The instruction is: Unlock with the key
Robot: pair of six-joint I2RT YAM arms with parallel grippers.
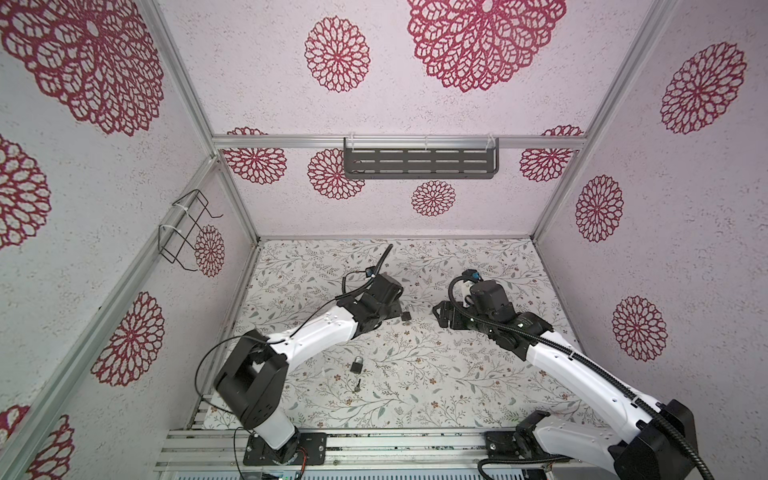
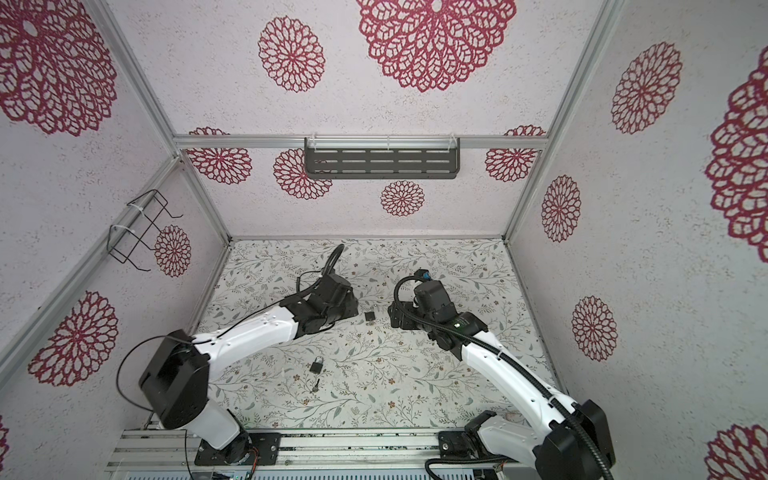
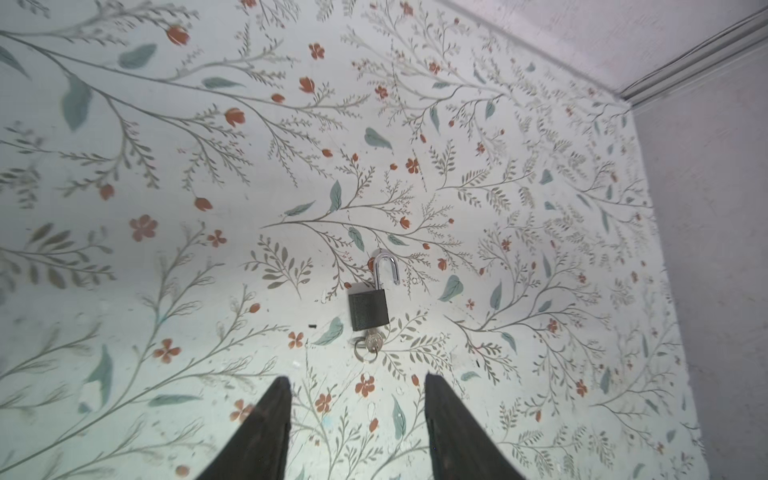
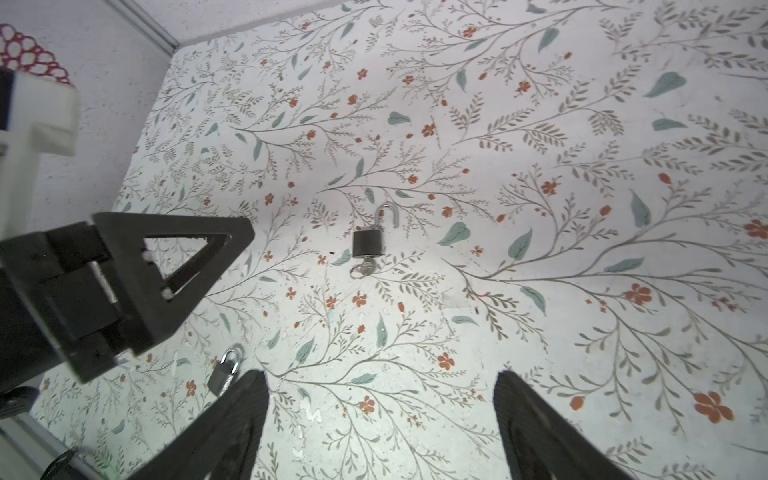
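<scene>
Padlock (image 4: 367, 244) shackle open, key (image 4: 365, 266) in its base. Right gripper (image 4: 380, 380) spread wide, empty. Second padlock (image 4: 223, 371) beside one finger.

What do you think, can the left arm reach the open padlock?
Probably yes: the open padlock lies just ahead of the left gripper, whose jaws stand apart, with only bare table between them.

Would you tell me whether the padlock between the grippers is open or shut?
Open: the padlock shows one shackle leg free, key inserted.

Black padlock (image 3: 369, 309): flat on table (image 3: 166, 124), silver shackle open | key (image 3: 372, 340): in its keyhole, ringed | second padlock (image 1: 357, 365): shackle closed, well apart | second key (image 1: 357, 387): just beside it
</scene>
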